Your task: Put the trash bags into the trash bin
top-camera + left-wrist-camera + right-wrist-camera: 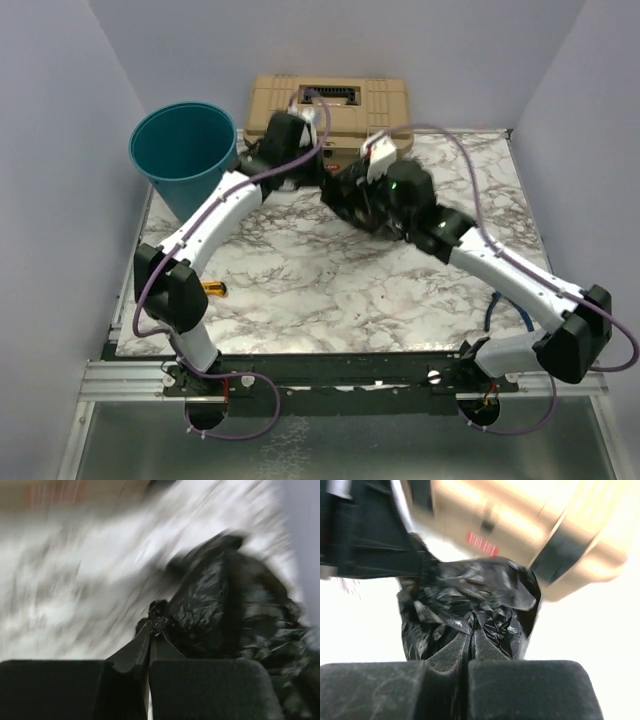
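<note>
Only the overhead view shows the trash bin [176, 190].

pale lavender-grey walls [60, 120] close in on three sides of a white, grey-veined marble-look surface [300, 285], evenly lit, with a metal rail [120, 380] along its near edge.

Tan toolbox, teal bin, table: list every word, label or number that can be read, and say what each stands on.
Red label on the tan toolbox: lettering too blurred to read.
No other text can be read in any view.
</note>
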`<state>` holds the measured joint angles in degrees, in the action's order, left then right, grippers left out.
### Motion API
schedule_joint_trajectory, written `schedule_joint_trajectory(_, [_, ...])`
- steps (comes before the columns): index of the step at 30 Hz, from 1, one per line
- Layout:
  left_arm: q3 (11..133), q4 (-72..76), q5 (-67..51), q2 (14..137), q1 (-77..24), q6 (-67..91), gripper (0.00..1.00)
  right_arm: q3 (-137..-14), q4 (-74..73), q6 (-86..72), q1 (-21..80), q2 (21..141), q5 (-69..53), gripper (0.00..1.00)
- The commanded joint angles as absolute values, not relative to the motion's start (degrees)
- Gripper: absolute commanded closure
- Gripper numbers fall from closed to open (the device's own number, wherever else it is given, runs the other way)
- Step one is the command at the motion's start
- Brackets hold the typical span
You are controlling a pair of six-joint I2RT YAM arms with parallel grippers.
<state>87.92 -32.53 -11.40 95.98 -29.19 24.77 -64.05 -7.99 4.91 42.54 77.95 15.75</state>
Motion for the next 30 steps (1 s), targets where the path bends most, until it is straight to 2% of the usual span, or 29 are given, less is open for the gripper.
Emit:
schedule_joint_trajectory(1, [124.8, -30.8, -21.2, 98.1, -29.0, 23.5, 1.00, -93.6, -14.5, 9.9, 42.8, 75.7, 20.5, 0.99])
schedule_joint_trajectory(3, [138.4, -30.4, -22.2, 99.8, -29.2, 22.6, 1.00, -109.3, -18.8, 10.4, 42.9, 76.9, 16.0, 0.99])
schedule_joint_trajectory(5, [139.5, -28.2, -23.8, 97.5, -30.1, 19.4, 1.00, -112.1, -18.7, 10.5, 42.8, 74.0, 9.7, 0.99])
schedule_joint_trajectory(7, [122.6, -24.1, -21.1, 89.0, -31.7, 16.8, 1.00, -99.2, -15.8, 8.7, 42.8, 67.5, 11.0, 0.99])
schedule_joint_trajectory(9, [94.9, -18.4, -13.5, 78.9, -32.8, 16.8, 1.00, -78.4, -15.9, 3.2, 42.7, 63.2, 16.1, 0.99])
schedule_joint_trajectory(11, [69.2, -12.8, -9.5, 72.5, -33.3, 23.7, 1.00, -61.8, -20.7, -7.8, 42.7, 66.4, 17.3, 0.99])
schedule_joint_trajectory(12, [60.9, -10.7, -12.1, 71.6, -33.7, 26.7, 1.00, -58.2, -23.9, -13.3, 42.6, 69.3, 15.7, 0.99])
schedule_joint_trajectory(14, [54.5, -9.5, -13.7, 72.2, -36.2, 29.3, 1.00, -55.7, -26.9, -18.9, 42.6, 73.6, 12.7, 0.99])
schedule_joint_trajectory(16, [57.0, -9.6, -14.9, 74.2, -38.3, 28.0, 1.00, -58.0, -27.3, -19.4, 42.7, 73.0, 10.7, 0.99])
schedule_joint_trajectory(18, [64.7, -12.8, -14.2, 77.2, -39.4, 24.0, 1.00, -64.6, -26.8, -16.2, 42.7, 71.2, 9.0, 0.99])
schedule_joint_trajectory(22, [89.2, -20.8, -11.8, 84.6, -39.7, 16.7, 1.00, -85.8, -32.4, -10.7, 42.7, 71.4, 11.6, 0.99])
schedule_joint_trajectory(24, [107.2, -24.0, -10.2, 88.1, -40.6, 14.4, 1.00, -95.8, -30.0, -7.6, 42.7, 70.4, 11.9, 0.99])
schedule_joint_trajectory(26, [118.9, -23.7, -7.7, 89.0, -42.3, 12.2, 1.00, -100.4, -24.2, -5.3, 42.7, 66.8, 11.7, 0.99])
schedule_joint_trajectory(28, [120.2, -18.8, -5.3, 86.0, -43.8, 11.0, 1.00, -96.6, -15.3, -3.0, 42.7, 61.1, 10.5, 1.00])
schedule_joint_trajectory(30, [109.7, -10.9, -2.3, 80.2, -44.0, 12.3, 1.00, -88.4, -11.4, -2.4, 42.7, 56.3, 13.7, 0.99])
